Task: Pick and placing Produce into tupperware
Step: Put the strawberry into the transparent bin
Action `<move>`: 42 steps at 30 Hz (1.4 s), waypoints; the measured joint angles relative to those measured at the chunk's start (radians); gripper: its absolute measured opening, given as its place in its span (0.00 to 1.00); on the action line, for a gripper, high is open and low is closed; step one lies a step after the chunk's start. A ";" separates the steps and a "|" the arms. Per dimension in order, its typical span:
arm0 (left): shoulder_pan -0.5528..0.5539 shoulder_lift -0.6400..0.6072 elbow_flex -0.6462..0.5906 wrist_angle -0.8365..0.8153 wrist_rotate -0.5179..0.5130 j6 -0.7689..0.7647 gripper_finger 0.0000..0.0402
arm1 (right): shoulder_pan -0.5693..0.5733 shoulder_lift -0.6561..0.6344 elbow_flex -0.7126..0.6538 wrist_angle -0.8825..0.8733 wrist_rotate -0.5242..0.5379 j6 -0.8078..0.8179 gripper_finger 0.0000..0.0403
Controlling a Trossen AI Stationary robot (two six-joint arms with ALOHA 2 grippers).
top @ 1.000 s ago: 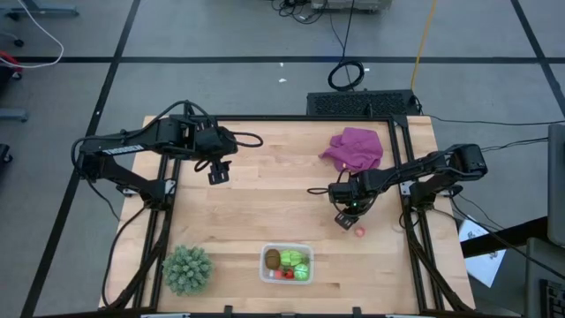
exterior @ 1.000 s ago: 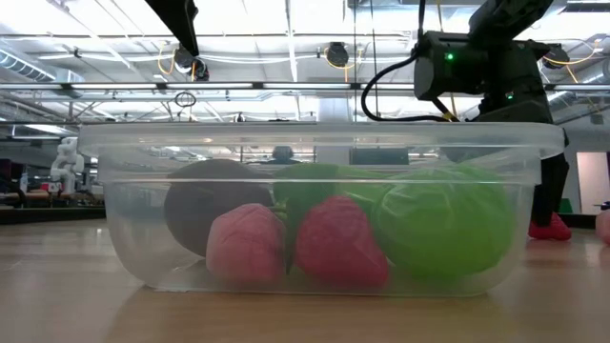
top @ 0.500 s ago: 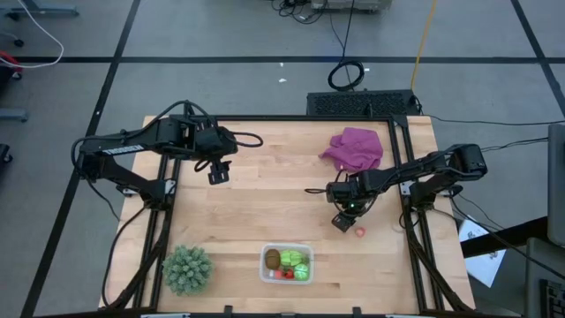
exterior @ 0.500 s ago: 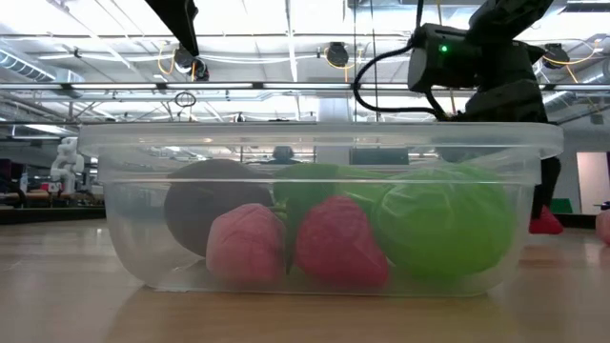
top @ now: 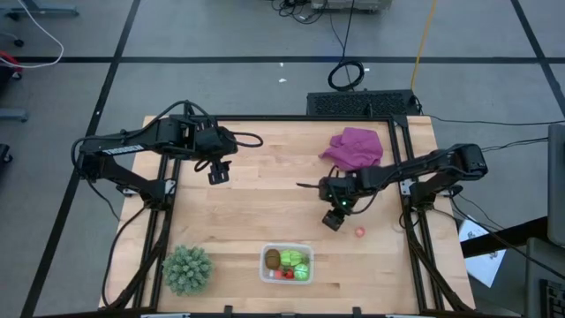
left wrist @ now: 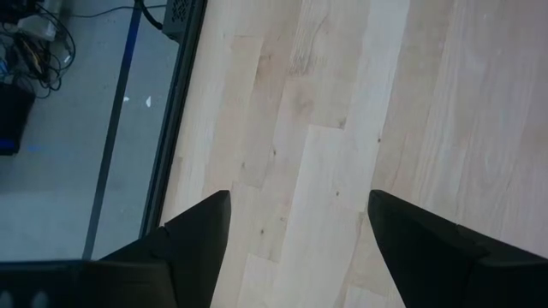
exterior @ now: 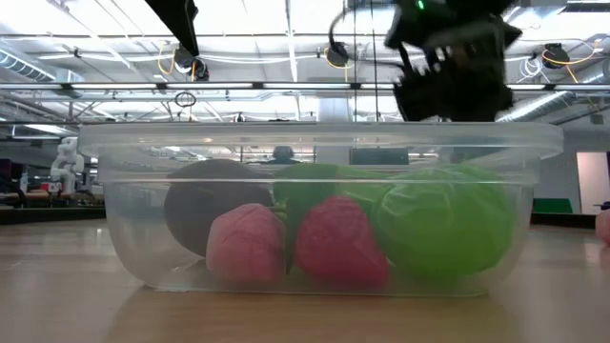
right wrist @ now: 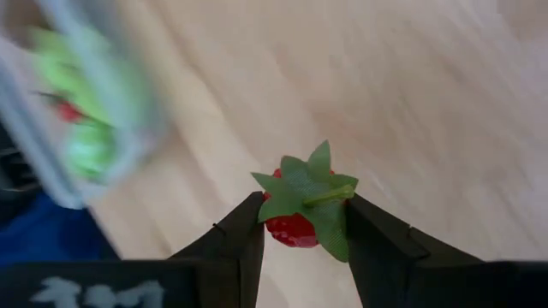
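The clear tupperware (top: 287, 264) sits near the table's near edge and fills the low view (exterior: 319, 205). It holds a brown kiwi (top: 273, 259), two light-green pieces (top: 300, 263) and red strawberries (exterior: 334, 243). My right gripper (top: 332, 220) hovers to the right of and beyond the container, shut on a red strawberry (right wrist: 295, 224). In its wrist view the tupperware (right wrist: 94, 111) is a blur farther off. Another strawberry (top: 359, 231) lies on the table right of that gripper. My left gripper (top: 218, 174) (left wrist: 295, 214) is open above bare wood at the far left. My right gripper pinches the strawberry's red body (right wrist: 287, 229) between its two fingers (right wrist: 244, 231), one on each side. The green leaf cap (right wrist: 304, 192) sticks out beyond the fingertips. The strawberry is lifted clear of the table.
A purple cloth (top: 355, 147) lies at the far right of the table. A spiky dark-green plant (top: 187, 268) stands left of the tupperware. Bare wood lies between my right gripper and the container.
My right gripper has risen and moved toward the table's left, in the direction of the tupperware, staying shut on the strawberry. That strawberry, low beside the container a second ago in the low view, has been lifted clear. The other strawberry on the table has stayed put.
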 joint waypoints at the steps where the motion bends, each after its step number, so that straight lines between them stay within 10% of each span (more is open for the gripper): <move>1: 0.000 0.000 0.000 0.000 0.000 0.000 0.70 | 0.004 0.000 0.024 0.002 0.001 -0.004 0.32; 18: 0.000 0.000 0.000 0.000 -0.030 0.032 0.70 | 0.258 0.083 0.414 0.173 0.139 -0.130 0.32; 30: 0.000 0.000 0.000 0.000 -0.035 0.024 0.70 | 0.278 0.431 0.856 -0.333 0.138 -0.269 0.32; 42: 0.000 0.000 0.000 0.000 -0.036 0.043 0.70 | 0.278 0.556 0.872 -0.403 0.141 -0.280 0.32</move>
